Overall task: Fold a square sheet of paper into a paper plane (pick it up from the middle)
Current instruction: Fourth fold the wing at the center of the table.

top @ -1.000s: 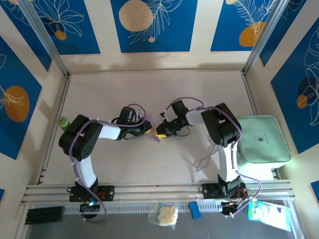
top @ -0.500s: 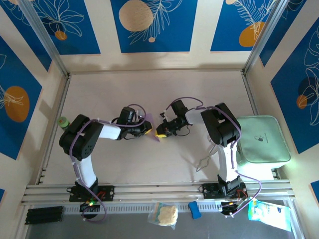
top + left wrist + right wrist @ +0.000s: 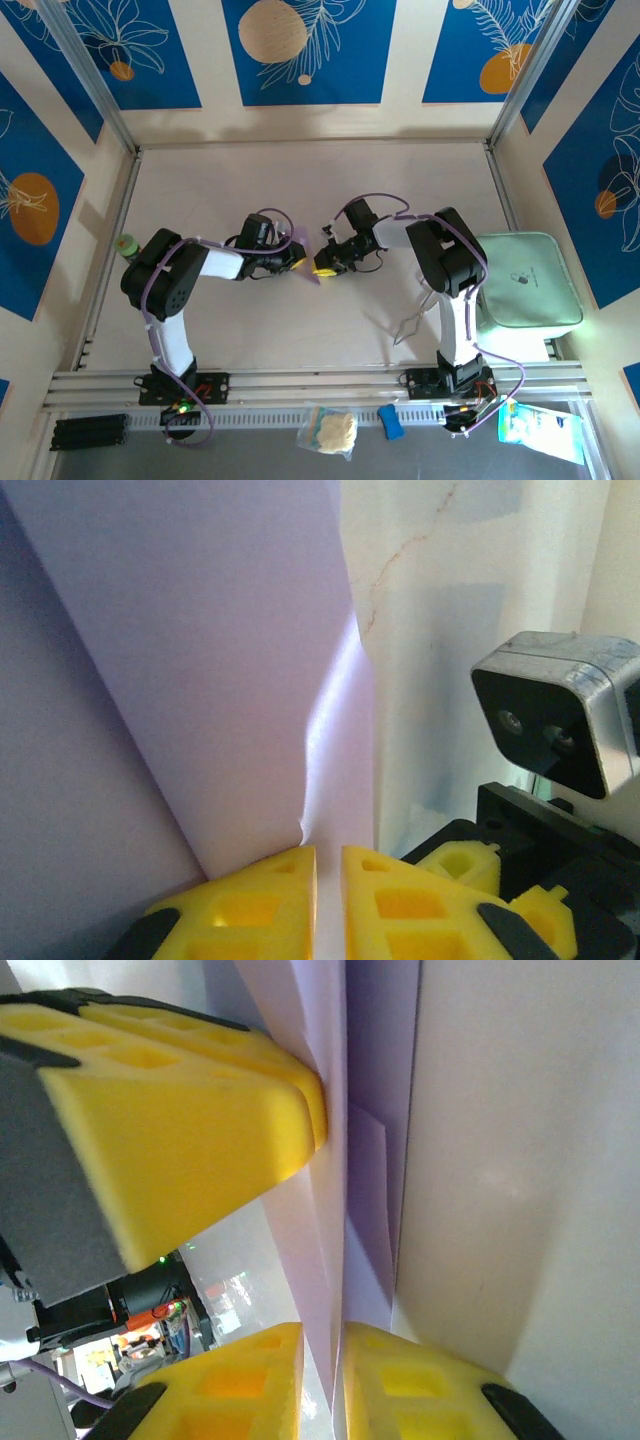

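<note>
The pale worktop (image 3: 300, 180) fills the booth floor, with the mint-green tray (image 3: 540, 255) at its 4 o'clock edge. The left arm (image 3: 165, 285) reaches in from 8 o'clock and the right arm (image 3: 450, 270) from 4 o'clock, and their wrists meet near the middle. There the lavender paper (image 3: 200, 660), already creased into layers, sits between them. Whether it clears the surface I cannot tell. The left fingers (image 3: 260, 905), at the paper's 9 o'clock, are closed to a thin slit and pinch a folded edge. The right fingers (image 3: 410, 1380), at its 3 o'clock, are drawn just as close, with the sheet's layers running between them.
</note>
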Controlling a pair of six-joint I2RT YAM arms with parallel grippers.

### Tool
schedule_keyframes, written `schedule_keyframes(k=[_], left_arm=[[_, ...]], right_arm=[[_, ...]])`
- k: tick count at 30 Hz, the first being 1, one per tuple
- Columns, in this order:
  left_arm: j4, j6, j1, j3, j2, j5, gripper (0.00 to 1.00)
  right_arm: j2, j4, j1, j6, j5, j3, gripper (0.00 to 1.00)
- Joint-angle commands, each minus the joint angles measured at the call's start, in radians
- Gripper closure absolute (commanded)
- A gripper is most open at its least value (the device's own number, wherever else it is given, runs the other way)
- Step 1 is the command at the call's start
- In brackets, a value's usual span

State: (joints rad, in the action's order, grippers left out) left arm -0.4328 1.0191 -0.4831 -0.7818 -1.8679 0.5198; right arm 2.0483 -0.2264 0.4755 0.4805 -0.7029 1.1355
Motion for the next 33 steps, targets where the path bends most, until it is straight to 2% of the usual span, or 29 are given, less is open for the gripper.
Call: schedule_keyframes(k=[1, 19, 26, 33], left_arm=[[0.005, -0.017, -0.011, -0.013, -0.027, 0.007, 0.84], [0.017, -0.016, -0.011, -0.013, -0.032, 0.008, 0.84], [0.026, -0.017, -0.010, -0.013, -0.032, 0.007, 0.83], [0.029, -0.017, -0.010, -0.014, -0.034, 0.008, 0.83]], right_arm=[[-0.038, -0.058, -0.002, 0.000, 0.002, -0.020, 0.81], [0.007, -0.086, 0.015, 0.007, 0.073, -0.024, 0.85], [-0.122, -0.062, 0.006, 0.033, 0.097, -0.067, 0.77], [-0.223, -0.084, 0.021, 0.038, 0.159, -0.080, 0.76]])
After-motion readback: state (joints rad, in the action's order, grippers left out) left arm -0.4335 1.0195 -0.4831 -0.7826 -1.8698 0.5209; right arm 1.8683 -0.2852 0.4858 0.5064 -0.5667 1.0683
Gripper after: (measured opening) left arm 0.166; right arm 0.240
